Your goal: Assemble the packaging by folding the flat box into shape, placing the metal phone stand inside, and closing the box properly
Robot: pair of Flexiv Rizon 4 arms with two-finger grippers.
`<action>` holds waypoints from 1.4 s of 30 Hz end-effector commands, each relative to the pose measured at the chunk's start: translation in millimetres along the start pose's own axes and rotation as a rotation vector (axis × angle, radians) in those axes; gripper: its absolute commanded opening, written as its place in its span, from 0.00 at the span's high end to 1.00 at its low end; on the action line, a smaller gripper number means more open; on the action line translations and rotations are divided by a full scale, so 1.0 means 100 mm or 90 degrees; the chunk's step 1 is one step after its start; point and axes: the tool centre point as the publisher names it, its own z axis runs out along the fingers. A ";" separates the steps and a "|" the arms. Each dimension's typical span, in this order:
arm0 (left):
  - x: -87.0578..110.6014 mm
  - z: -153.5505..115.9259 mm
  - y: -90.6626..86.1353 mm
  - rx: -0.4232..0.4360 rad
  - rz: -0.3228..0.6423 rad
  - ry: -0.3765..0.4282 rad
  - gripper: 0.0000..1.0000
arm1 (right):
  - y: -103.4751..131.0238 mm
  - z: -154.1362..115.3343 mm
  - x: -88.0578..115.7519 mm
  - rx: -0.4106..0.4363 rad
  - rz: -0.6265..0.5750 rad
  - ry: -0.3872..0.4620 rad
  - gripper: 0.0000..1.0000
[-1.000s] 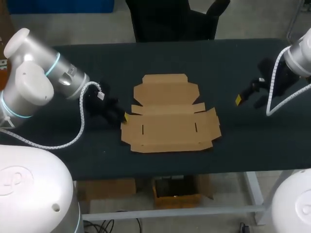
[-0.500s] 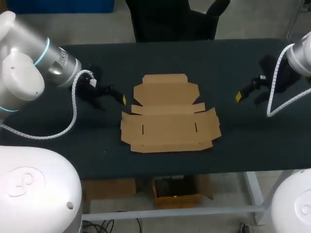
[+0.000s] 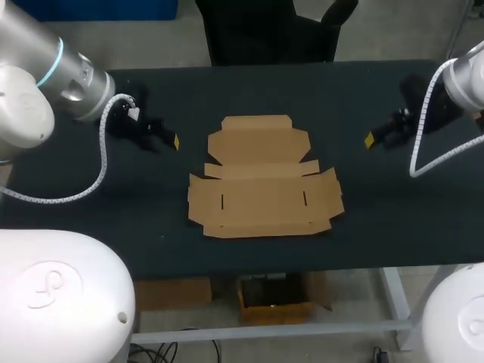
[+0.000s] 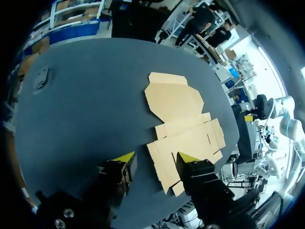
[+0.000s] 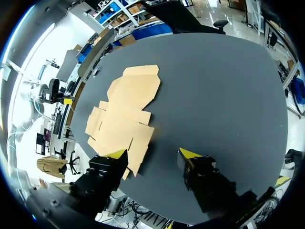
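Observation:
The flat brown cardboard box lies unfolded at the middle of the dark table, its lid panel toward the far side. My left gripper hovers to the left of the lid panel, clear of the cardboard. In the left wrist view the left gripper is open and empty, with the box ahead of it. My right gripper hangs well to the right of the box; the right gripper is open and empty, the box ahead. A small dark grey object lies on the table; I cannot tell whether it is the phone stand.
The dark table reaches well beyond the box on every side. White cables loop from both wrists, the left cable hanging over the table's left part. Bare tabletop lies between each gripper and the cardboard.
My left gripper has pulled away from the box's left flap, going back and to the left. My right gripper has drifted slightly toward the far side. The box has not moved.

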 end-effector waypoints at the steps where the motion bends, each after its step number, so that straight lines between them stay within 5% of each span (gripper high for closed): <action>1: 0.04 -0.04 0.00 0.004 -0.001 -0.009 1.00 | 0.07 0.08 0.01 -0.004 0.013 0.000 1.00; 13: -0.04 0.25 -0.07 -0.005 -0.051 0.004 1.00 | 0.20 0.25 0.09 -0.005 0.088 0.001 1.00; 29: -0.04 0.25 -0.07 -0.005 -0.051 0.004 1.00 | 0.20 0.25 0.09 -0.005 0.088 0.001 1.00; 42: -0.04 0.79 -0.13 -0.043 -0.009 0.022 1.00 | 0.19 0.69 0.06 0.014 0.067 0.030 1.00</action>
